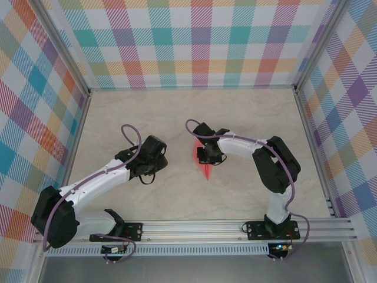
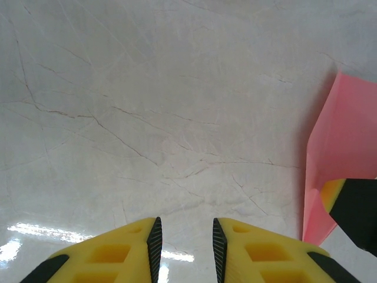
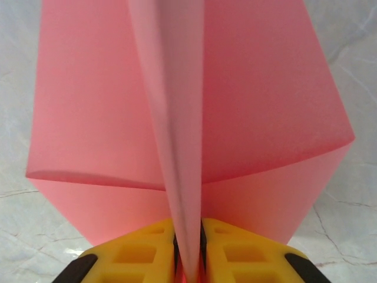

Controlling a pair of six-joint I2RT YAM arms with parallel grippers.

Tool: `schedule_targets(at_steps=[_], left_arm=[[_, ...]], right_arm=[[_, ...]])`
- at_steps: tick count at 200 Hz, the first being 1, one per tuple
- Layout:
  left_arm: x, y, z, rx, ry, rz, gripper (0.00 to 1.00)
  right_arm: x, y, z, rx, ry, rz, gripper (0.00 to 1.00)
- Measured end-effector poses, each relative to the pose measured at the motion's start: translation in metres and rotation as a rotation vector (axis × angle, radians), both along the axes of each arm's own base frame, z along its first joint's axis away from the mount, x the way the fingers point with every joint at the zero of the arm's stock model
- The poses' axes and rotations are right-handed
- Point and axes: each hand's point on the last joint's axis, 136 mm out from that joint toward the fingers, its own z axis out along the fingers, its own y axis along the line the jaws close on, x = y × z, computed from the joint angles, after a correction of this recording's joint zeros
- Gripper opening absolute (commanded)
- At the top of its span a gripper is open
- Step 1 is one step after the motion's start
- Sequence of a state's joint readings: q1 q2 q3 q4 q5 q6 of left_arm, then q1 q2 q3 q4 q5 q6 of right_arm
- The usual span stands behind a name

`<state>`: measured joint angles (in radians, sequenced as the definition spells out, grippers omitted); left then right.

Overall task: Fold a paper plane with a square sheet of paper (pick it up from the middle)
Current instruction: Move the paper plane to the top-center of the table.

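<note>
Here's the paper plane (image 1: 204,170), just right of centre in the top view: salmon-pink, a narrow dart with its sharp tip aimed at the bottom of the frame. In the right wrist view it spreads wide. A tall centre ridge runs straight up the middle, and a plain, unmarked wing fans out on each side with the lower edges gently curved. At bottom centre the ridge is nipped between the yellow fingers of the right gripper (image 3: 188,242). In the left wrist view, pink paper rises along the right edge, narrowing to a point at lower right.
</note>
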<state>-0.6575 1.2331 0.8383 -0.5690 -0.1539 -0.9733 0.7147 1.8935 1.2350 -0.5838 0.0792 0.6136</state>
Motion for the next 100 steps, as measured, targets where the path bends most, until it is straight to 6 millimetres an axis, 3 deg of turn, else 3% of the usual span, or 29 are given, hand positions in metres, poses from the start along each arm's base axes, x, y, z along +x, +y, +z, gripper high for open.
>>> schedule_targets(at_steps=[100], left_arm=[[-0.0014, -0.0021, -0.0054, 0.001, 0.022, -0.007, 0.31]], right_arm=[[-0.0019, 0.0033, -0.0088, -0.105, 0.018, -0.006, 0.31]])
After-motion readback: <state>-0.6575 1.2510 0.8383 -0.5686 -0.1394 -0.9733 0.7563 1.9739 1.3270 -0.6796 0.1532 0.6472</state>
